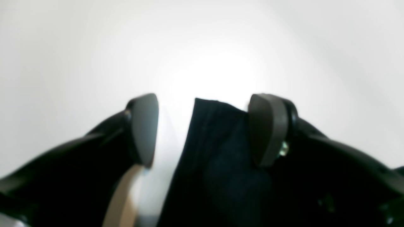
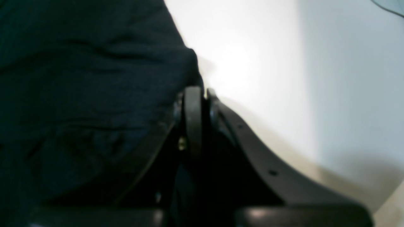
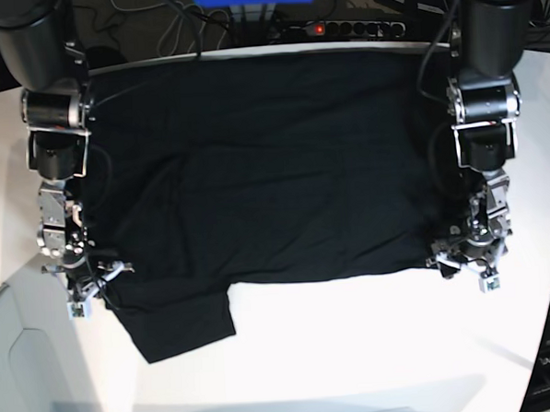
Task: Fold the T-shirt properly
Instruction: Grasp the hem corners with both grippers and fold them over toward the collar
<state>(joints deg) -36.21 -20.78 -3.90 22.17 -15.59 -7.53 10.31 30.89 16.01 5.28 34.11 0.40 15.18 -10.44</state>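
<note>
White tabletop [image 3: 356,349], brightly lit, with cables and a power strip [image 3: 344,27] along its far edge. T-shirt [image 3: 264,170]: plain black cloth, spread flat across the far half of the tabletop from left side to right side, no print showing; one sleeve or flap reaches toward the near edge at the left, its corner lying well nearer than the straight hem. Right gripper [image 2: 199,91], at the left of the base view: jaws closed flat together at the shirt's near-left edge, black cloth bunched against the tips in the wrist view; whether a fold is actually pinched between them cannot be told. Left gripper [image 1: 202,126], at the right of the base view: jaws standing wide apart at the shirt's near-right corner, a strip of black cloth rising between the two pads, lying against the right-hand pad and clear of the left-hand one; nothing clamped. Both arms hang down over the shirt's side edges.
</note>
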